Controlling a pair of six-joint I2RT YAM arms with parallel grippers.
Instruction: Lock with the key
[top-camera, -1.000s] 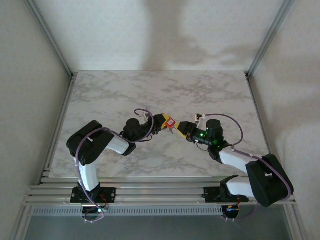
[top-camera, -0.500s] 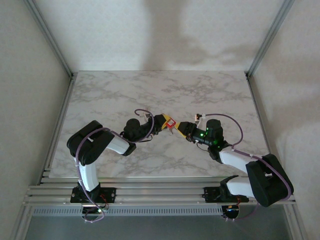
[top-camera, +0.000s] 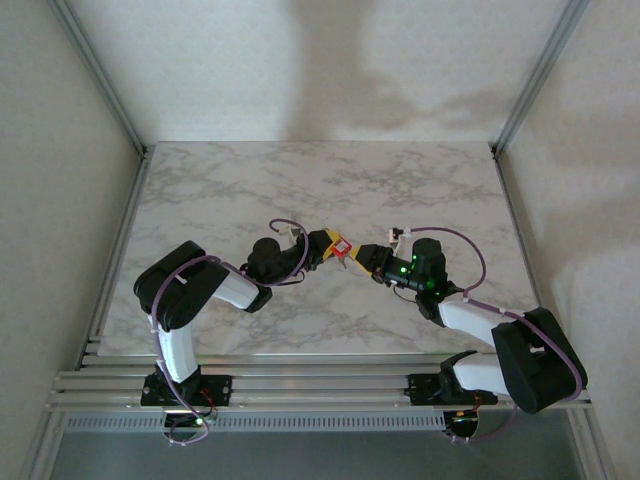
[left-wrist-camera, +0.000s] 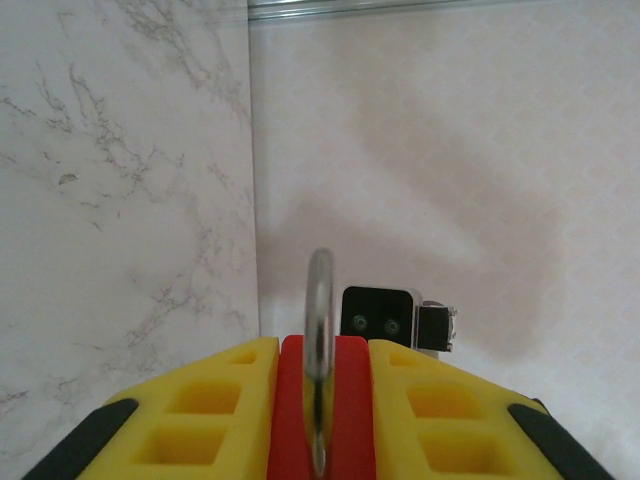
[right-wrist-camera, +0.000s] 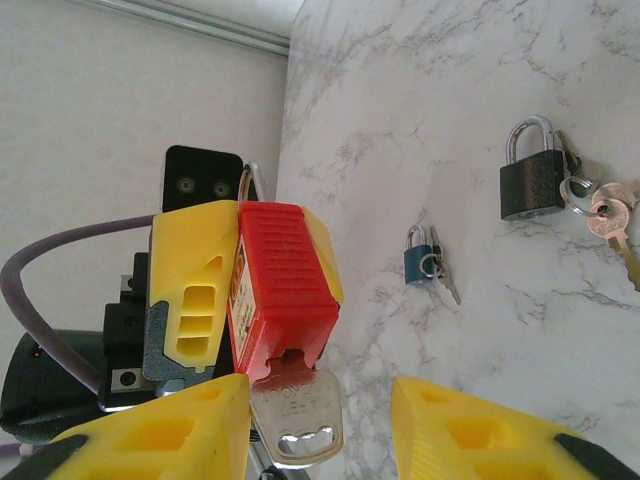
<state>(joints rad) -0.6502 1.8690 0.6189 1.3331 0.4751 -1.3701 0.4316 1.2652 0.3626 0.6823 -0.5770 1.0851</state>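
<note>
A red padlock (right-wrist-camera: 280, 275) is held off the table, pinched between the yellow fingers (right-wrist-camera: 195, 290) of my left gripper (left-wrist-camera: 320, 420), which is shut on its body (left-wrist-camera: 350, 400). Its silver shackle (left-wrist-camera: 319, 300) points toward the left wrist camera. A silver key (right-wrist-camera: 298, 420) sits in the keyhole on the lock's underside. My right gripper (right-wrist-camera: 320, 435) is open around the key's head; the key lies close to one finger and well apart from the other. In the top view the padlock (top-camera: 339, 246) hangs between left gripper (top-camera: 328, 243) and right gripper (top-camera: 362, 258).
On the marble table (right-wrist-camera: 480, 60) lie a black padlock (right-wrist-camera: 532, 175) with a bunch of keys (right-wrist-camera: 605, 215) and a small blue padlock (right-wrist-camera: 420, 262) with its own key. Grey walls and metal rails (top-camera: 520, 100) border the table.
</note>
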